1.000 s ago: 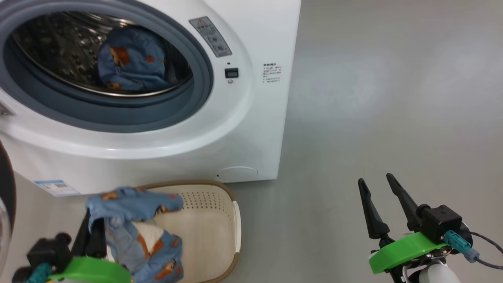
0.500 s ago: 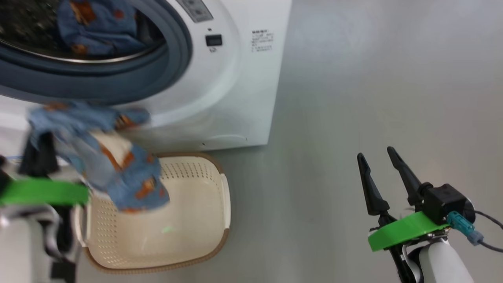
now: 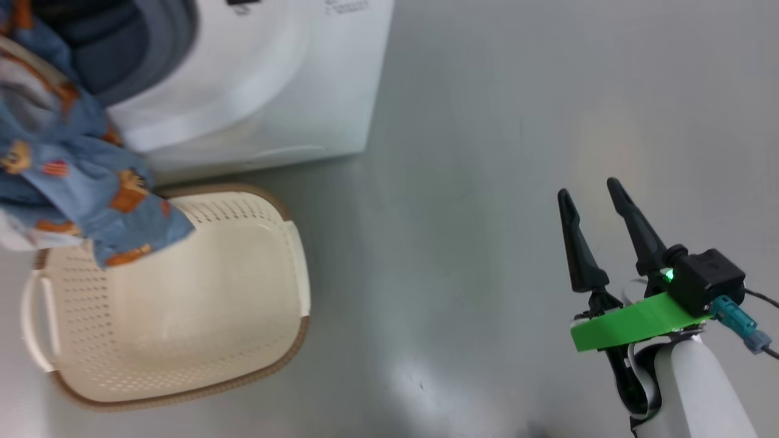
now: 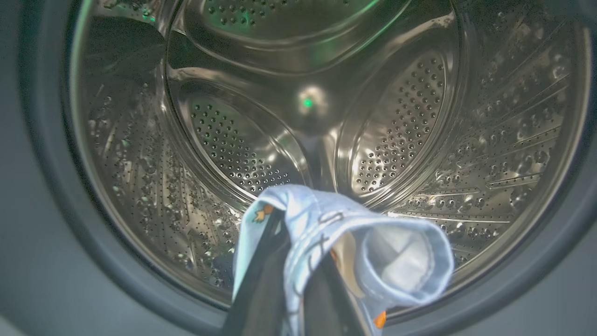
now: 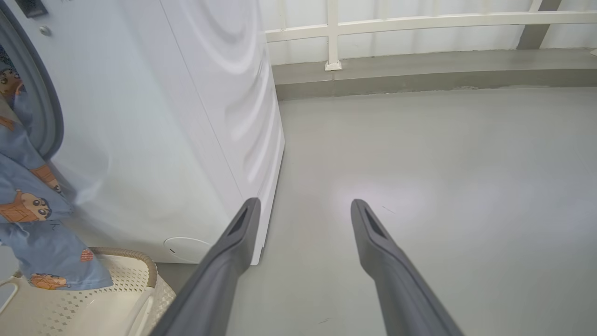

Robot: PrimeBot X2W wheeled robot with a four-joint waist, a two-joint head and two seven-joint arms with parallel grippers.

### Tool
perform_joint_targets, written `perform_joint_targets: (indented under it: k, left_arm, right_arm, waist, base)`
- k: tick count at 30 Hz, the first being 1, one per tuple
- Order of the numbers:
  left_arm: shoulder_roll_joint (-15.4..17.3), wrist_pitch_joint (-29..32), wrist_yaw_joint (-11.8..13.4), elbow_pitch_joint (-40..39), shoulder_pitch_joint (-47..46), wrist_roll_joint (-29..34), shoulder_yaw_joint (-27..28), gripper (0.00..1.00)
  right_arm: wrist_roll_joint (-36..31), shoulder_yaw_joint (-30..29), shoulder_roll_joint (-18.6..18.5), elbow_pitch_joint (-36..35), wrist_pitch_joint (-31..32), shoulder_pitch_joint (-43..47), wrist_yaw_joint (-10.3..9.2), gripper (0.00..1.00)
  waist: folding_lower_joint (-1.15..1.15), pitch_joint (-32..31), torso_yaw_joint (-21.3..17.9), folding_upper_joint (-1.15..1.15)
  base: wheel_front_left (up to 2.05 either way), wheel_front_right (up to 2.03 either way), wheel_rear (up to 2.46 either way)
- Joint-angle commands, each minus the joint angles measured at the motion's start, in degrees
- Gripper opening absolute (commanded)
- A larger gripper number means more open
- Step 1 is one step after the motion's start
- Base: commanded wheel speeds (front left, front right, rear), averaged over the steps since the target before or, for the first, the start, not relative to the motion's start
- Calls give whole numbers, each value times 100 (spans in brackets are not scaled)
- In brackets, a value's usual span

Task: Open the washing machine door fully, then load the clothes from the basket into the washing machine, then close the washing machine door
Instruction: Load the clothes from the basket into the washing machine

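The left gripper (image 4: 291, 233) is closed on a fold of the clothes (image 4: 396, 261), just before the drum (image 4: 224, 140) of the washing machine (image 3: 274, 79), at 10 o'clock from the basket (image 3: 201, 316). The cloth looks light, soft and drooping, so a thick bunched fold seems the best hold. The right gripper (image 3: 587, 187), at 4 o'clock, stands wide open, holding nothing.

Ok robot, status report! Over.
Left gripper shut on clothes, at drum mouth. Right gripper open, holding nothing. Basket looks empty. Nothing blocking.
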Motion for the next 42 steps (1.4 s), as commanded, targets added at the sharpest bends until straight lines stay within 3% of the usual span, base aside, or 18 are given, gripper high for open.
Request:
perform_joint_targets:
  k: [1, 9, 22, 29, 42]
  left_arm:
    - [413, -30, -14, -17, -236, -47, 88, 0]
    - [991, -30, -14, 726, -1479, -74, -152, 0]
    - [1461, -30, -14, 1405, -2827, 90, -553, 0]
    - [1890, -30, -14, 1669, -3565, 119, -531, 0]
    - [2072, -30, -14, 1646, -4468, 184, -547, 0]
  right_arm:
    - [58, 158, 3, -175, -27, -42, 9, 100]
    - [286, 229, 3, -301, -27, -184, 9, 100]
    - [610, 511, 3, -309, -27, -225, 9, 100]
    - [706, 638, 3, -361, -27, -217, 9, 100]
    - [832, 923, 3, -317, -27, -224, 9, 100]
  waist:
    - [0, 584, -457, 0]
    - [0, 1240, -771, 0]
    - [0, 1756, -1180, 0]
    - [0, 1963, -1387, 0]
    - [0, 2031, -1449, 0]
  base:
    - [0, 0, 0]
    - [0, 0, 0]
    - [0, 0, 0]
    - [0, 0, 0]
    - [0, 0, 0]
